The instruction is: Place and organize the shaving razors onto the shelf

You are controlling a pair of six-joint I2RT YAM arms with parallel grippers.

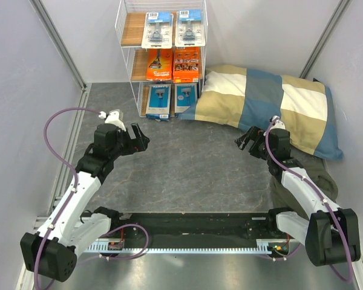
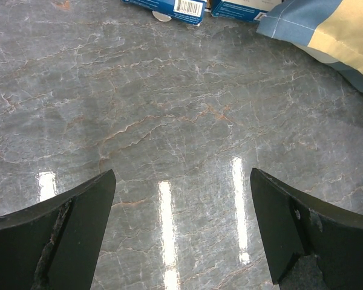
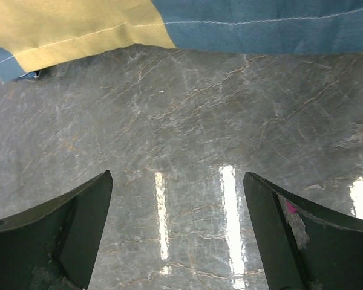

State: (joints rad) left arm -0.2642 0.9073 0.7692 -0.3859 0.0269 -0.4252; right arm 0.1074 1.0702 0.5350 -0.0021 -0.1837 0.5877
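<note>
Left arm [image 1: 78, 181], right arm [image 1: 302, 184] — both bent forward, jaws wide.

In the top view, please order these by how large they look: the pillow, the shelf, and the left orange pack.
1. Pillow and shelf: they look about alike, and the shelf's top is nearer the camera, so I do not rank them.
2. Left orange pack: clearly smallest.

A grey marbled worktop [image 1: 187, 175] is enclosed by pale walls [image 1: 24, 90]; bright light streaks are reflected on it.
</note>
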